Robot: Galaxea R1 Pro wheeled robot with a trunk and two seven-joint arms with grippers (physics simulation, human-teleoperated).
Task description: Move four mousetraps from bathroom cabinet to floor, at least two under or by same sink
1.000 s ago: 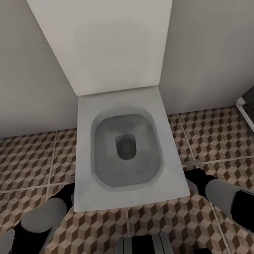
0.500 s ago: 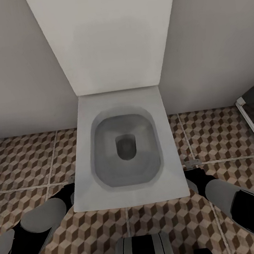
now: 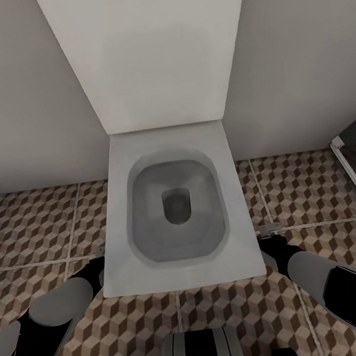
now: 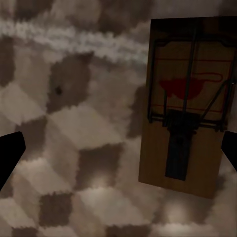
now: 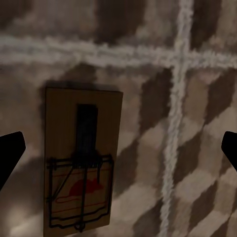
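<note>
Your left end effector point(image 4: 118, 153) hangs released over the bathroom floor point(image 4: 74, 128), its two dark fingertips point(image 4: 9, 155) spread to the frame's side edges. A mousetrap point(image 4: 183, 106) lies flat on the tiles in the right half of that wrist frame, just inside the right-hand fingertip and not touching either one as far as you can see.

Your right end effector point(image 5: 118, 153) is likewise spread wide, with a second mousetrap point(image 5: 81, 158) flat on the floor in the lower left of its frame, its bottom end cut off by the frame edge.

In the head view, a white toilet point(image 3: 172, 201) fills the centre; both end effectors are hidden behind its rim, and only a small grey part point(image 3: 269, 228) of each shows beside the toilet.
</note>
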